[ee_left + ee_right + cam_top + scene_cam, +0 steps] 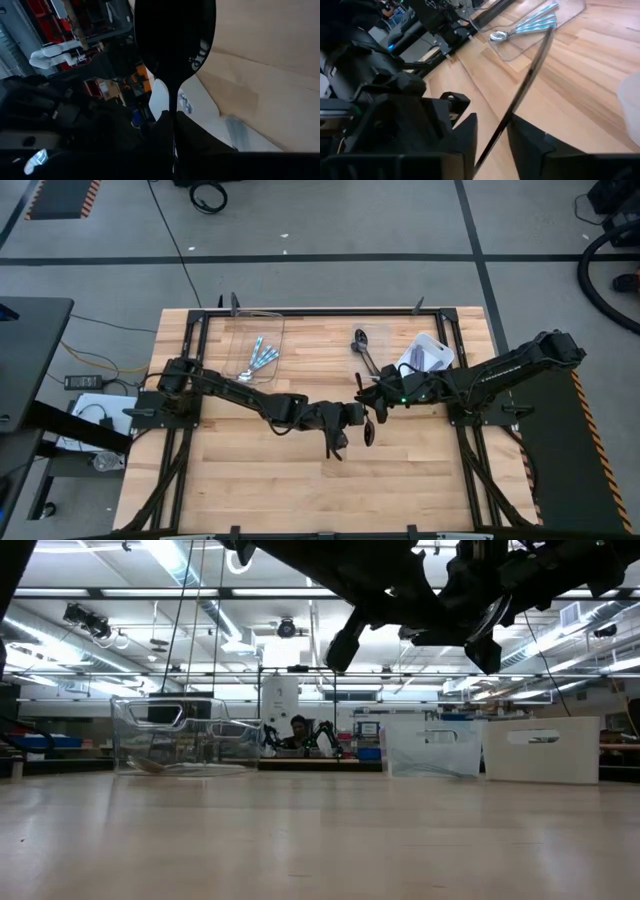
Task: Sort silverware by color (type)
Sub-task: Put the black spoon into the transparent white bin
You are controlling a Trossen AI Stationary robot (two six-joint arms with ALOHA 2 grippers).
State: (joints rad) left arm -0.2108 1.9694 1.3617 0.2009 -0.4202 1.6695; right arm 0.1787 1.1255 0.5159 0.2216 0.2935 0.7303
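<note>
A dark spoon [175, 35] hangs above the table's middle, and my left gripper [175, 127] is shut on it. Its bowl sticks out toward the near edge. My right gripper [492, 142], just to the right of my left gripper [352, 420], is open. Its fingers stand on either side of a thin dark handle [530, 75], with a gap showing on each side. That handle seems to belong to the same spoon. More dark spoons lie in a clear container farther back. Blue-handled silver spoons [262, 358] lie in another clear container [240, 330]. My left gripper pinches the dark spoon's thin neck [173, 107], just below the bowl, between its two fingers. The fingers lie across the spoon, coming roughly level from the table's left. The spoon is lifted clear of the table, and its handle beyond the fingers is visible.
A white container [428, 352] stands at the far right, beside my right arm. One clear container [185, 740] stands at the far left. A black frame rail [320, 312] runs along the far edge. Bare wood [300, 490] spreads across the table's near half.
</note>
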